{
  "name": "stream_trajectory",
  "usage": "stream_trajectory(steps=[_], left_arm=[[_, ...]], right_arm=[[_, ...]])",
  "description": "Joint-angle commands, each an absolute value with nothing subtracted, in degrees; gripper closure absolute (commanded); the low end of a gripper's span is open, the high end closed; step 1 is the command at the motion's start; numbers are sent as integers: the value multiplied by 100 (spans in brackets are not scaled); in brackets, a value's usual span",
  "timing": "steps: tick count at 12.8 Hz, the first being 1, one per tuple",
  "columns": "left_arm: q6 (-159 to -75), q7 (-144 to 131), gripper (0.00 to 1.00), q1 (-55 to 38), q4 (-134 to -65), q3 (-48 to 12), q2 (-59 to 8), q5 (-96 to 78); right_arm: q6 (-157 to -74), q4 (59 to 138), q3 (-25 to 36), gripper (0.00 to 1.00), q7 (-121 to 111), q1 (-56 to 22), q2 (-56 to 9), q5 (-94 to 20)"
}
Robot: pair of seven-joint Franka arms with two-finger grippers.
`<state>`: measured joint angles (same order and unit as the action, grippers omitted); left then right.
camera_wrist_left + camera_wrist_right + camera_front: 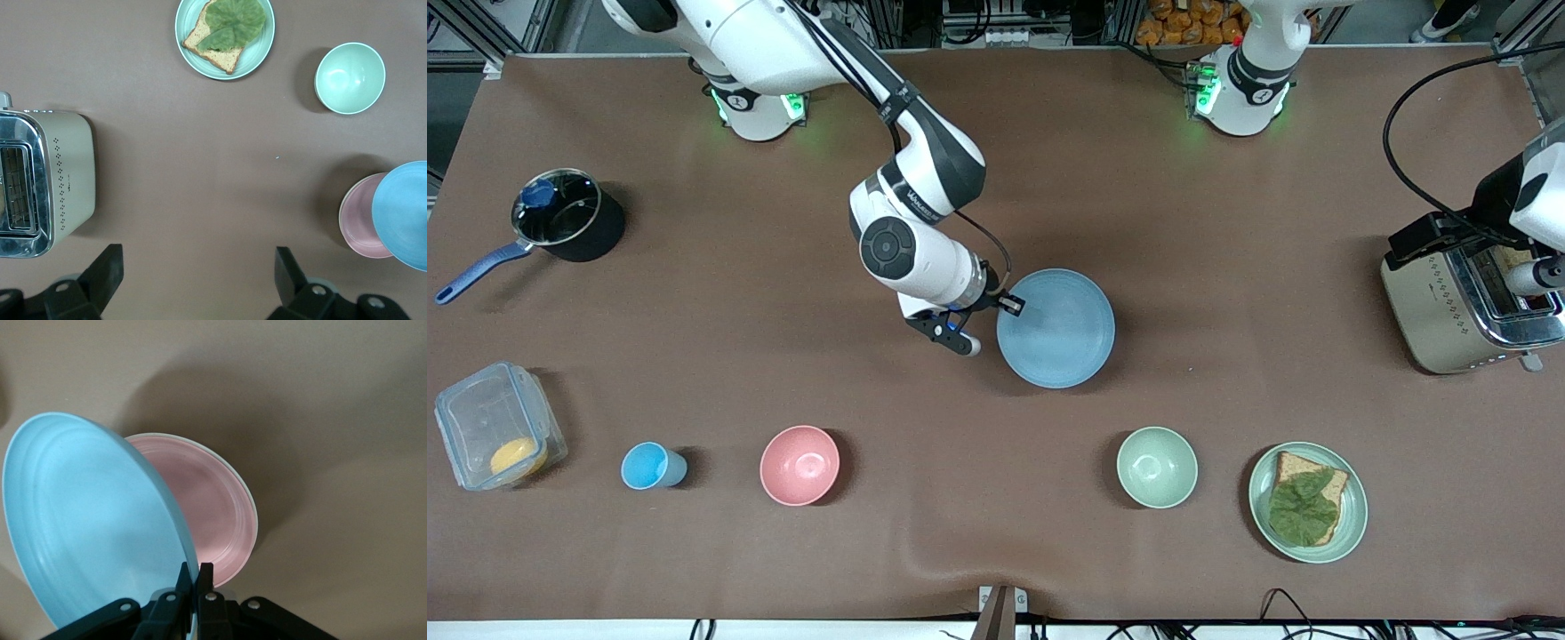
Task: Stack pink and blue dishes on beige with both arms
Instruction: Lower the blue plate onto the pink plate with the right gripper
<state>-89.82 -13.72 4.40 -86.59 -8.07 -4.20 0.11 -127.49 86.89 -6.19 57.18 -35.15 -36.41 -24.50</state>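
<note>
While the right gripper (1009,305) pinches the rim of the blue plate (1056,328), that plate hangs tilted in the air over the middle of the table (1192,231), above the pink plate (213,513). In the right wrist view the fingers (205,587) are pressed together on the blue rim, and the pink plate lies flat below with a thin pale edge showing under it, most likely the beige plate (248,495) at the bottom of the stack. The front view hides both lower plates under the blue one.

So I judge step 1, pink on beige, done, and step 2, blue on pink, in hand. Next the right arm would need to level the blue plate, centre it over the pink one, lower it until the rims meet, then let go.

The left gripper (197,280) waits with its 2 fingers wide apart, holding nothing, up over the toaster (1467,307) at the left arm's end of the table. The pink bowl (799,465) and blue cup (654,466) are no part of this.
</note>
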Motion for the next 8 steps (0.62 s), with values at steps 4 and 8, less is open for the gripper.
stream_trajectory(steps=[4,8], left_arm=[[-8982,-1230,0,580,-8780,-747,-316,-193],[-8991,-1222,0,580,-8877,-747,-334,-193]], right_arm=[[-13122,9184,-606,100,5607,-3752,-3419,-2496],[-13271,9369,-598,100,5607,-3841,-3428,-2452]])
